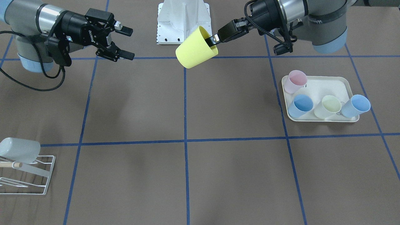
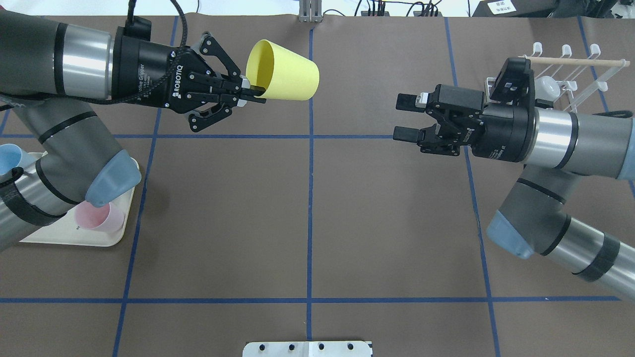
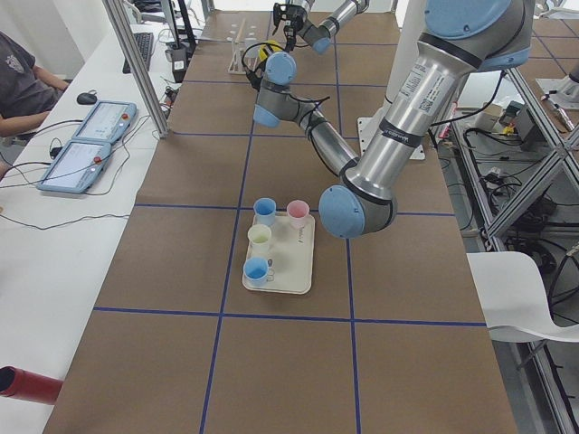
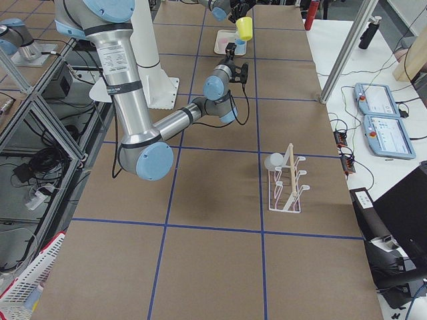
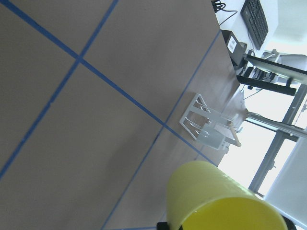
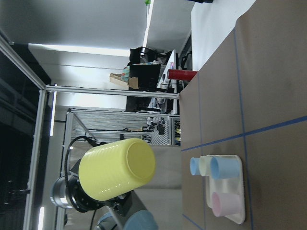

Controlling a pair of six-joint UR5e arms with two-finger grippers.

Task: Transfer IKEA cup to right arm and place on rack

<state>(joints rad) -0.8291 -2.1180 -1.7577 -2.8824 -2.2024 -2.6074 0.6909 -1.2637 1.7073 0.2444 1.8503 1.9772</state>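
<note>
Yellow cup (image 2: 287, 72) pinched by its rim in the left claw (image 2: 254, 93); right claw (image 2: 398, 117) gapes empty, well apart.

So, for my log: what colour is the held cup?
Yellow cup, in the left end effector; clearest in exterior front-facing view.

Overhead and front views opposite each other above the table (image 2: 223, 223), side views lengthwise, wrist cameras close.

"ROBOTIQ", perhaps "Gripper", on left hand (image 2: 255, 95)
</note>
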